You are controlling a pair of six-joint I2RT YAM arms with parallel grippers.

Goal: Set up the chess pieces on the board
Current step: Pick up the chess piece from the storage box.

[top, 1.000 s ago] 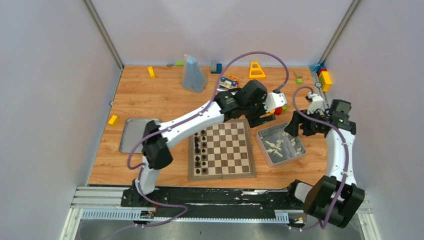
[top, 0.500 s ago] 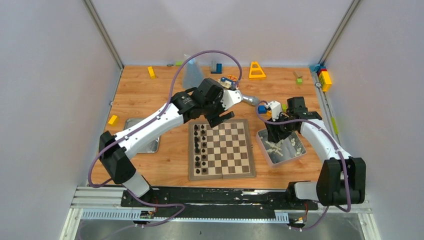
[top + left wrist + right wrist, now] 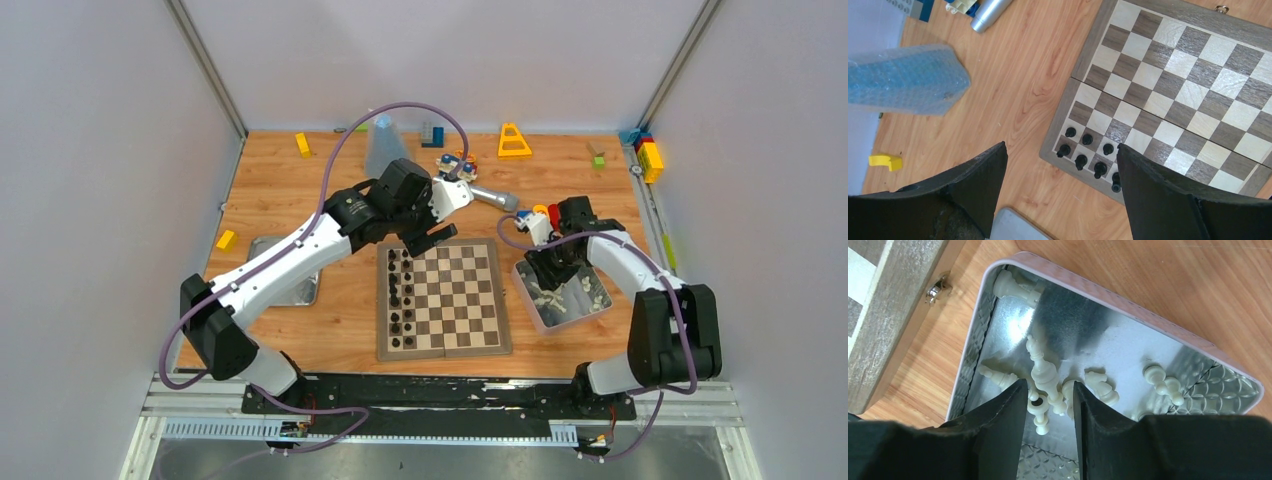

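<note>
The board [image 3: 460, 300] holds black pieces [image 3: 397, 295] along its left edge, beside it the right gripper [image 3: 1047, 390], narrow, straddles a cream piece [image 3: 1044, 371] in the tin [image 3: 1128, 350], grip unclear, while farther back the left gripper [image 3: 1062, 146] hangs wide over the board's corner.

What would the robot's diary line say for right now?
left pincer: open over board corner | right pincer: in tin, around a white piece, grip unclear | board: only black pieces placed
</note>
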